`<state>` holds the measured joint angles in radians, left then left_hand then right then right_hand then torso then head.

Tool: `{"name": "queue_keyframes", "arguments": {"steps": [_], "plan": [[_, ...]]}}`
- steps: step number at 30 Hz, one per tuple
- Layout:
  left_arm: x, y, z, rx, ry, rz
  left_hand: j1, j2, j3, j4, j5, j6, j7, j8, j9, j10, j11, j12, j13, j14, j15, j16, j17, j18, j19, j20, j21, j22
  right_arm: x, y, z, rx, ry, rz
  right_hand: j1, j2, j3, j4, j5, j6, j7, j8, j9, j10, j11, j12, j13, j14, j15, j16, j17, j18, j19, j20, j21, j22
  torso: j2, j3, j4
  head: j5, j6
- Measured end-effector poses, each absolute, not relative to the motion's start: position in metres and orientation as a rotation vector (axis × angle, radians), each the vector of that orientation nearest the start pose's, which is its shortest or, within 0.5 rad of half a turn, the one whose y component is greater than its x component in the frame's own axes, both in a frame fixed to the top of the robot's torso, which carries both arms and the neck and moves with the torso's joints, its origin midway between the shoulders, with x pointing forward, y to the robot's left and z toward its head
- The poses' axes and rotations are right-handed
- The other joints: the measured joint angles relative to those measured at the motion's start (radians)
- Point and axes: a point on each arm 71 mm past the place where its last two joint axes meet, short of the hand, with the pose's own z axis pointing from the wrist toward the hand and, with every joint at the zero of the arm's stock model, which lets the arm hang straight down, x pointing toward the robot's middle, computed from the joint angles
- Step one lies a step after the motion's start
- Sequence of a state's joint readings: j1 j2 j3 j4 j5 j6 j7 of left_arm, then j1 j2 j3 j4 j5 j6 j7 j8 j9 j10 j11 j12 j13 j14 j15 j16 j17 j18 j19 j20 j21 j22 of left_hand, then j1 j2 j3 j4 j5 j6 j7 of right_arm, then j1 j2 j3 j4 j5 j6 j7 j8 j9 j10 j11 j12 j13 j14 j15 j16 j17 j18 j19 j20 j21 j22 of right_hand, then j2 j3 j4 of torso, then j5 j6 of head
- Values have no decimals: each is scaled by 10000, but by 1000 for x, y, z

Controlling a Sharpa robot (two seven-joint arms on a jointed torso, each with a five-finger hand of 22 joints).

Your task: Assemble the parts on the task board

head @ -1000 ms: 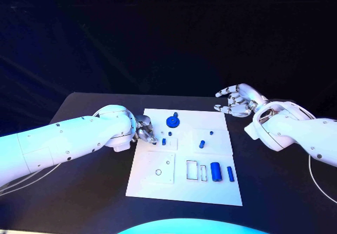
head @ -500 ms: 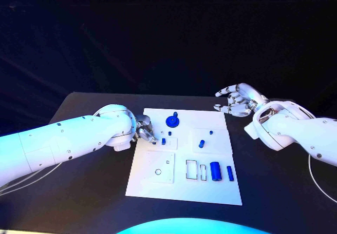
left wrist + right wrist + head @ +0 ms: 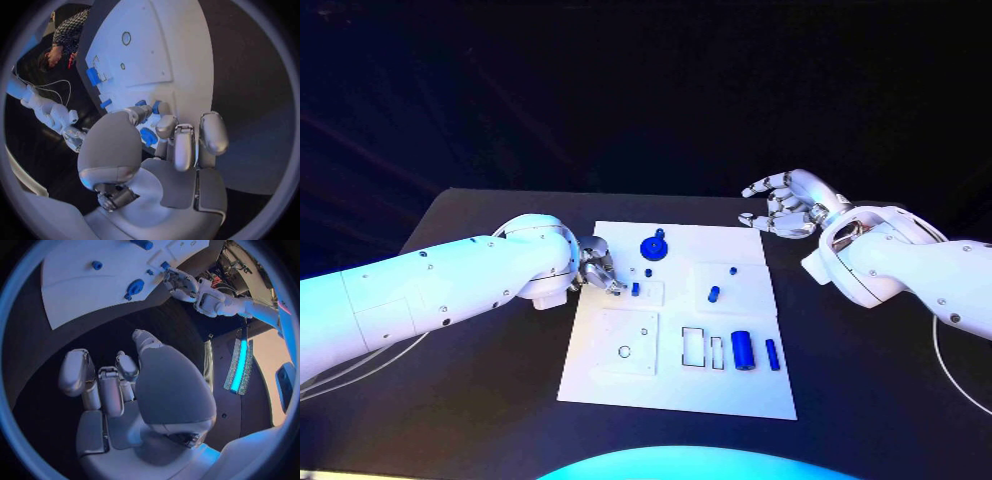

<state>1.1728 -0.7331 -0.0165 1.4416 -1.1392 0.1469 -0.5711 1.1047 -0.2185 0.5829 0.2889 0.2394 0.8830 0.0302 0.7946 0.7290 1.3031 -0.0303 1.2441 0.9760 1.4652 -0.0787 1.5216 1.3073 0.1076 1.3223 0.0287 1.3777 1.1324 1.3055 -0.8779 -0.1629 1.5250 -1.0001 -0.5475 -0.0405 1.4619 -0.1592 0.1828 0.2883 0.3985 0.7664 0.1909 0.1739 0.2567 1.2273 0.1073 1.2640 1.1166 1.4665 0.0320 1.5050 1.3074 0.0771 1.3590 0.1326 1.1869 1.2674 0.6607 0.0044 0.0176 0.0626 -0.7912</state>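
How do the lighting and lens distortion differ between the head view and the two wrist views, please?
Head view: blue-tinted light, the task board keeps straight edges, the surroundings are dark. Left wrist view: fisheye circle, the board's edge curves behind the left hand. Right wrist view: same bending, with a bright cyan strip of light beyond the right hand.

My arms and robot hands

My arms are smooth white shells with small dark screws; my left robot hand (image 3: 599,265) and right robot hand (image 3: 788,204) are silver.

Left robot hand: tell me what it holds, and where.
Cannot be told: the left robot hand has a small blue part between its fingers, grip unclear.
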Motion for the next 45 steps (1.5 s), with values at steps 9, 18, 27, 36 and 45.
{"name": "queue_keyframes", "arguments": {"steps": [9,18,27,36,45], "plan": [[487,189,-238,-1528,23385,-3427,-185,-23,-415,7,0,39,38,-56,-13,0,0,-1,-6,0,0,0,0,1,-1,0,0,1,493,-231,-169,2958,15700,7705,0,0,0,0,0,0,0,0,0,0,0,0,-10,0,0,-39,-1,0,0,0,0,-10,0,0,1,-9,0],[488,192,-239,-1604,23386,-3356,-541,-117,-1104,35,0,40,37,-125,-32,-1,1,-2,-77,0,0,0,0,1,-1,0,0,-19,493,-231,-169,2962,15699,7699,0,0,0,0,0,0,0,0,-9,0,0,0,-21,0,0,-40,-1,0,0,0,0,-25,3,0,-2,-3,0],[488,194,-238,-1646,23366,-3345,-999,5,-1712,57,-213,77,70,-193,-41,-79,1,-39,-165,0,1,0,0,1,-2,0,0,-45,493,-231,-169,2962,15699,7698,0,0,-1,0,0,0,0,0,-9,0,0,0,-27,0,0,-39,7,0,0,0,-40,-26,11,-1,-12,-29,29],[489,196,-236,-1809,23256,-3431,-1210,185,-2173,64,-630,75,72,-213,-43,-79,1,-50,-199,0,1,0,0,1,-2,0,-41,-66,493,-231,-169,2962,15699,7698,0,0,-1,0,0,0,0,0,-9,0,0,0,-26,0,0,-39,6,0,0,0,-40,-26,6,-1,-1,-45,18],[494,201,-225,-2860,22747,-4237,-1115,520,-2287,37,-575,-383,340,-621,-172,-1116,204,-1071,-1668,22,31,-214,0,1,-492,127,-565,-961,493,-230,-169,2946,15704,7726,1,1,27,-28,0,0,0,0,-18,0,0,0,-26,0,0,-39,5,0,0,0,-40,-26,-5,3,1,-52,41]]}}
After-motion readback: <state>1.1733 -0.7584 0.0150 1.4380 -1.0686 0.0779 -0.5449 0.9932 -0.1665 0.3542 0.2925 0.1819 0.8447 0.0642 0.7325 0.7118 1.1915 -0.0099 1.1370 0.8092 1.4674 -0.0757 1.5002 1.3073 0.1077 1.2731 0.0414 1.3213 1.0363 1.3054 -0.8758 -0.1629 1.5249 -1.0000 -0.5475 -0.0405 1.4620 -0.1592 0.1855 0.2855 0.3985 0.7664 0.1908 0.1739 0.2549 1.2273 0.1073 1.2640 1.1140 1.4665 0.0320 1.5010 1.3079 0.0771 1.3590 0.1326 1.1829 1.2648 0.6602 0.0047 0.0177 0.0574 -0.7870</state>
